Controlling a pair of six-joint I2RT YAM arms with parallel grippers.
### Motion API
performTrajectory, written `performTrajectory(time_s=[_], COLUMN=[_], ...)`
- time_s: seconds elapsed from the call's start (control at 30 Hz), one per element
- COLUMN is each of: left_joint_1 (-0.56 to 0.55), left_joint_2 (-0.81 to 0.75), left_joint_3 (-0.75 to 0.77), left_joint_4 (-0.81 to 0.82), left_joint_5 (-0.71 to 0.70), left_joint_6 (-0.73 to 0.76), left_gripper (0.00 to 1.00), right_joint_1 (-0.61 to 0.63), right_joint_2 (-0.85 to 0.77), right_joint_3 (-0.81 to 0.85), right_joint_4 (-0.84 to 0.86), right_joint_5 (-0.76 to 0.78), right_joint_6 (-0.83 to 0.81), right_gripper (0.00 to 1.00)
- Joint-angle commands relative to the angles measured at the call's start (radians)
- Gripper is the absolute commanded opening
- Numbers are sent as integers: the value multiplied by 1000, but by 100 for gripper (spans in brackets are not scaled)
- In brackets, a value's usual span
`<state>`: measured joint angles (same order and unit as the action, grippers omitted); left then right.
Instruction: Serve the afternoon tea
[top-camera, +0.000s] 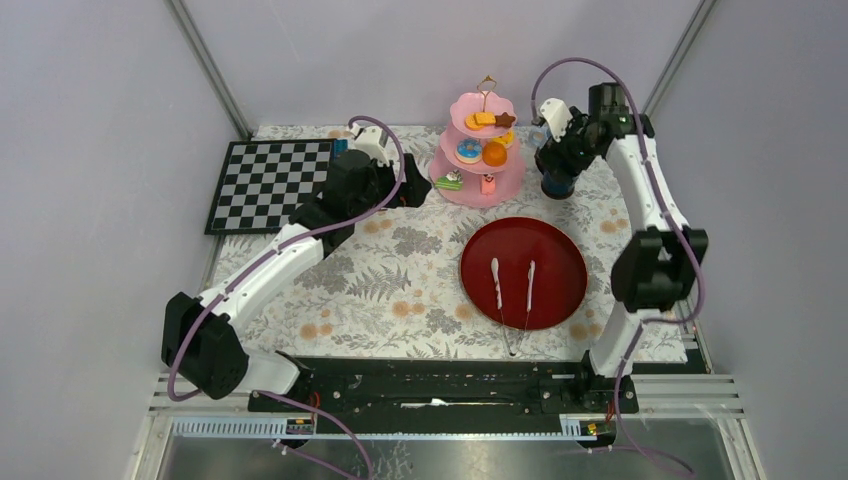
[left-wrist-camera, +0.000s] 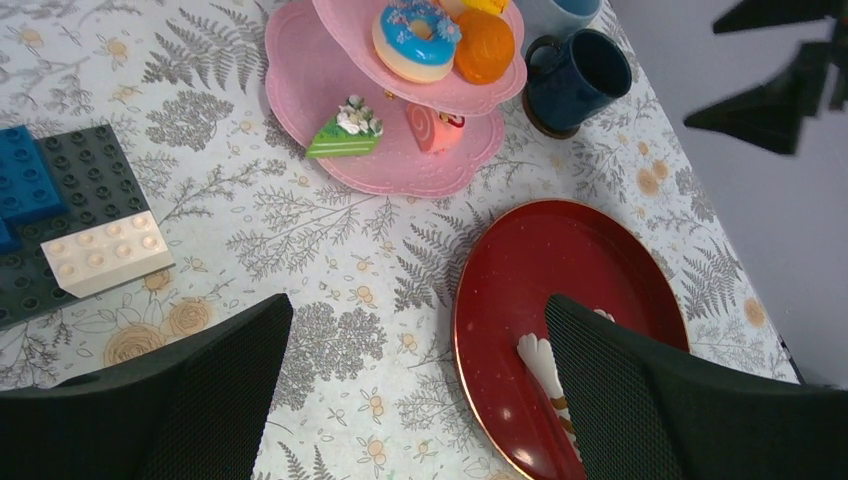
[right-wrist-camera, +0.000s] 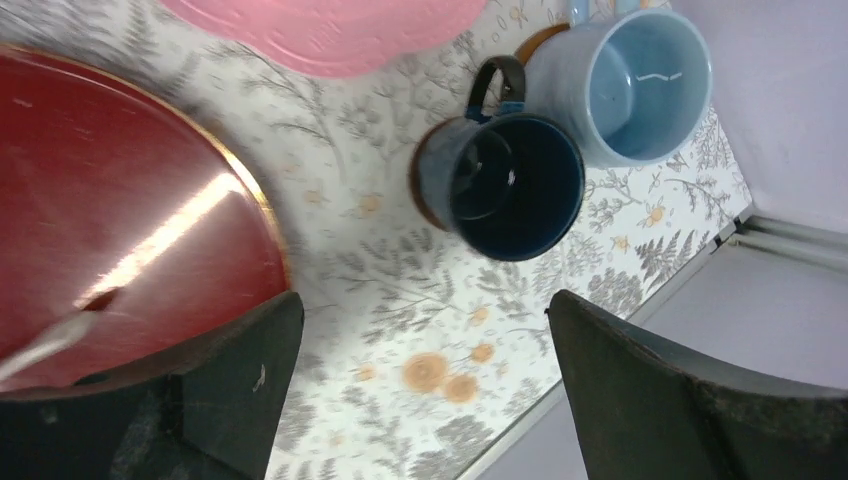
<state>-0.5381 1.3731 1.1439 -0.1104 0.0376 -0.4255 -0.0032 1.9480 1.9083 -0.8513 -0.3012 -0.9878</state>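
right gripper (right-wrist-camera: 422, 320): jaws wide apart, holding nothing | dark blue cup (right-wrist-camera: 515, 185): upper centre of frame, clear of both fingers

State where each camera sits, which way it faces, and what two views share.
Top external: above, behind the robot, looking down on the table; left arm and right arm show.
Left wrist: on its arm, facing down past the open left gripper at the pink three-tier stand and red tray.
Right wrist: on its arm, facing down past the open right gripper at the dark blue cup and light blue cup.
Wrist views share the red tray and dark blue cup.
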Motion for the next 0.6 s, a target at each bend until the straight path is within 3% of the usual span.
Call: performTrajectory(time_s=[0.0,0.13,0.23,0.27,0.33,0.43,0.57], left_joint_1=[10,13,14,14,13,12,9], left_joint_2=[-68,-82,-83,-81,-80,-90,-130], left_joint_3=[12,7,-1,2,9,12,33], left_joint_4=[53,56,60,58,49,45,19], left_joint_5=[-32,-71,-95,-101,-110,-111,-120], left_joint_6=[21,37,51,56,63,62,33], left_gripper=[99,99,99,99,99,99,99], right_joint_1=[118,241,267,267,267,267,269], right_joint_2=[-281,-631,-947,-1035,-1179,-1347,-1520], right_joint_3=[-224,-644,-975,-1029,-1083,-1113,-1111], right_joint_4=[102,476,828,840,813,706,549], right_joint_5=[91,110,186,226,221,215,325], right_joint_6=[270,503,929,1077,1220,1263,1312], right_gripper=[100,100,100,100,100,100,100])
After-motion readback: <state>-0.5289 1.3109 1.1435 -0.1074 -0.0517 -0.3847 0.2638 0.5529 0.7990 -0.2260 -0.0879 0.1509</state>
